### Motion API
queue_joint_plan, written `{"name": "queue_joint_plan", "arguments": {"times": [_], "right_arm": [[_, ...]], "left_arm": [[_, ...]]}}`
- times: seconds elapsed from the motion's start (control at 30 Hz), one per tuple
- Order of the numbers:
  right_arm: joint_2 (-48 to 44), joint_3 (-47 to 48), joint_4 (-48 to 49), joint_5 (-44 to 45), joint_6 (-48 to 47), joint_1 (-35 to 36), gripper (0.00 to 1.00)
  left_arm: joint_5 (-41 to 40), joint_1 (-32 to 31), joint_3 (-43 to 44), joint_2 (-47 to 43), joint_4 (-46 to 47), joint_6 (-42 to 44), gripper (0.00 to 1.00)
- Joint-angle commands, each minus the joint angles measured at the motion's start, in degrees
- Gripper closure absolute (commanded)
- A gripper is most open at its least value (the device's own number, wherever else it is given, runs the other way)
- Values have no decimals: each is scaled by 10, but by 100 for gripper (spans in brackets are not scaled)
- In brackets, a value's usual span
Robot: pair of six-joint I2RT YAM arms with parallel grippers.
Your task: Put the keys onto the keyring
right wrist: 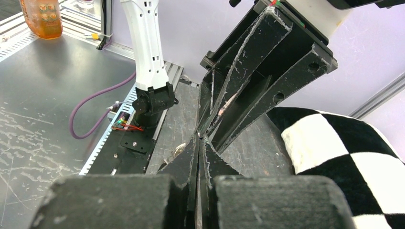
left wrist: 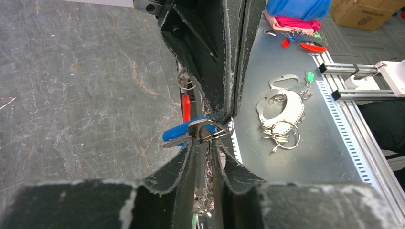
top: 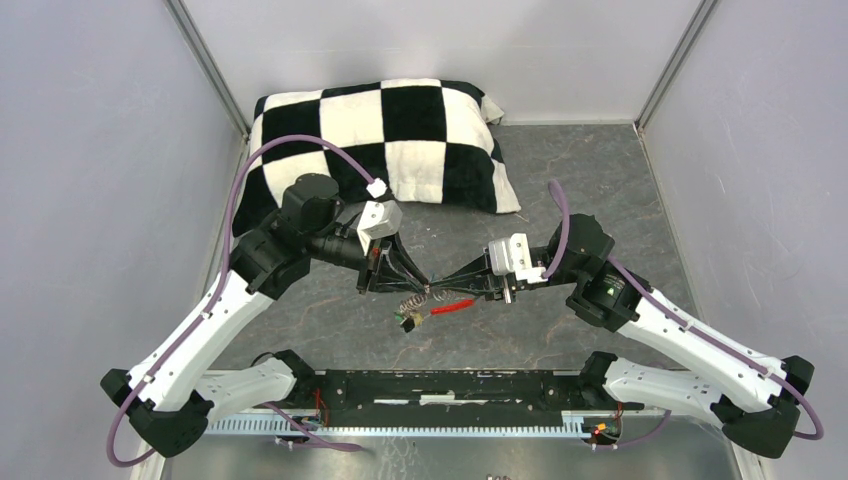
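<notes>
The top camera looks down from above and behind the arm bases toward the far wall, taking in the whole table point(top: 580, 190) from a distance, with the checkered cushion point(top: 400, 130) at the back. The left wrist camera sits close behind the left gripper point(left wrist: 204, 145), facing along its fingers to a metal bench point(left wrist: 329, 157) beyond. The right wrist camera (equally tight) peers past the right gripper point(right wrist: 199, 141) toward the left arm point(right wrist: 145, 43). All three share the mid-table spot where the fingertips meet by the keyring point(top: 410, 303).
</notes>
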Motion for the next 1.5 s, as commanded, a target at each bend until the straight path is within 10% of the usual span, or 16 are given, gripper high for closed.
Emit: {"name": "queue_joint_plan", "arguments": {"times": [0.0, 0.1, 0.67, 1.47], "right_arm": [[-9, -3, 27, 5, 8, 2, 100], [-9, -4, 26, 13, 8, 1, 100], [-1, 2, 10, 71, 7, 1, 99], [-7, 10, 12, 92, 12, 1, 100]], "left_arm": [[38, -2, 1, -9, 28, -24, 80], [52, -2, 1, -11, 29, -21, 97], [59, -2, 1, -15, 24, -15, 98], [-59, -2, -12, -32, -12, -13, 77]]}}
